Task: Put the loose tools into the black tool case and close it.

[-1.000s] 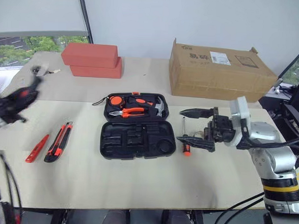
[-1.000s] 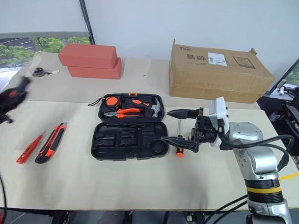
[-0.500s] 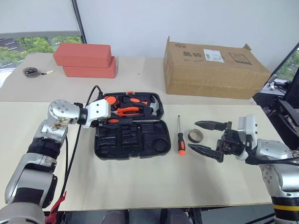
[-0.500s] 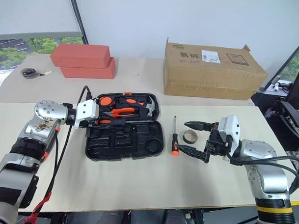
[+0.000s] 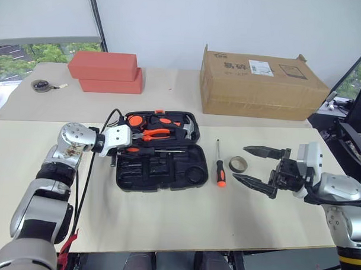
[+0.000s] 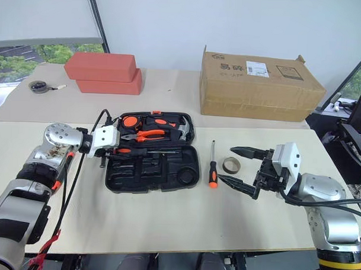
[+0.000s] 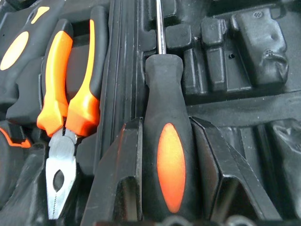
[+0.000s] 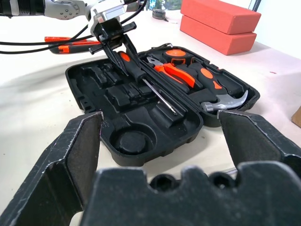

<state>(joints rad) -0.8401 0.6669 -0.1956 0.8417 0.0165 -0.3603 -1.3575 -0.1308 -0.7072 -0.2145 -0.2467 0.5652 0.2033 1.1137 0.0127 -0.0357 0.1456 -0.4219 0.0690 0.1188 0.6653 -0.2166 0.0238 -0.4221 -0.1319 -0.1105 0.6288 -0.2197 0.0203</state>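
Black fingers of the right gripper (image 6: pixel 243 168) stand wide apart over the near right of the table (image 6: pixel 166 217), empty, pointing towards the case. Just beyond them lie a small dark tape ring (image 6: pixel 230 166) and a second screwdriver (image 6: pixel 212 167), its shaft running away from the robot and its orange-and-black handle nearest.

Further left, the black tool case (image 5: pixel 162 152) lies open in the middle of the table, lid half beyond, recessed half nearer. The left gripper (image 5: pixel 122 148) reaches in from the case's left edge. In the left wrist view its two fingers (image 7: pixel 123 183) flank the handle of the screwdriver (image 7: pixel 168 155), close against it on both sides; whether they are gripping or easing off cannot be told.

That screwdriver's long axis runs across the case from left to right, roughly parallel with the hinge, handle towards the left gripper and tip pointing right. It seems to rest on the back of the recessed half, close beside the hinge.

To do this step well, the robot should probably check the shaft sits down in its groove before letting go, then part the fingers and draw back along the handle's line so nothing is dragged out. A proud handle could stop the lid closing.

Beyond the hinge, pliers (image 5: pixel 154 134) and a hammer (image 5: pixel 189 130) sit in the lid.
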